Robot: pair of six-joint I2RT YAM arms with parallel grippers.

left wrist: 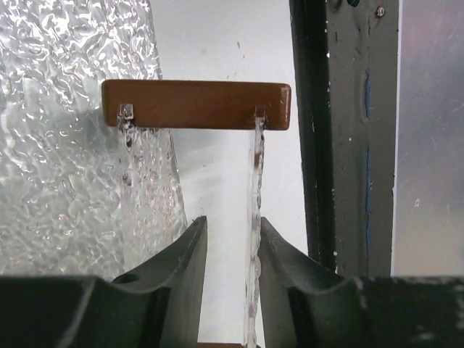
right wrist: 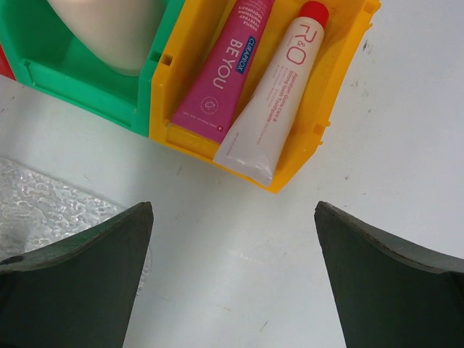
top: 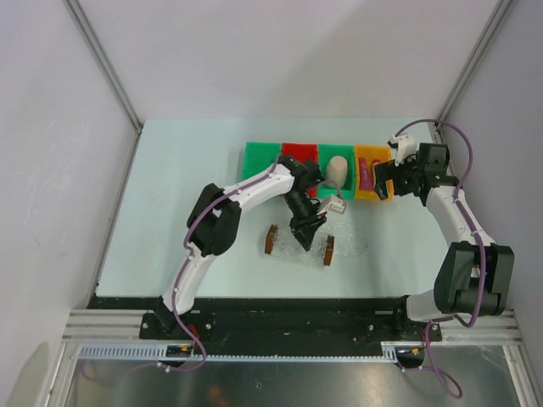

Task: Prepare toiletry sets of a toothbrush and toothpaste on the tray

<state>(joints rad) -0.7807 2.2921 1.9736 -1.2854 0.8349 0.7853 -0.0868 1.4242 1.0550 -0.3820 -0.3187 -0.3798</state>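
The clear bumpy tray [top: 352, 237] lies on the table between its two brown handles [top: 271, 238]. My left gripper [top: 303, 236] reaches down onto it. In the left wrist view the jaws [left wrist: 233, 219] stand partly open astride the tray's thin clear side wall [left wrist: 255, 167], which runs up to a brown handle [left wrist: 196, 105]. The wall lies against the right finger and a gap shows on the left. The magenta toothpaste [right wrist: 225, 69] lies in the yellow bin [right wrist: 341, 80]. My right gripper [right wrist: 233, 206] hangs wide open and empty over bare table just in front of that bin. The toothbrush is not in view.
A white tube with a red cap [right wrist: 272, 101] lies beside the toothpaste. A row of green, red, green and yellow bins [top: 263, 157] runs behind the tray, with a beige cup [top: 338, 168] in the green one next to the yellow. The table's dark front rail [left wrist: 341, 145] runs near the tray.
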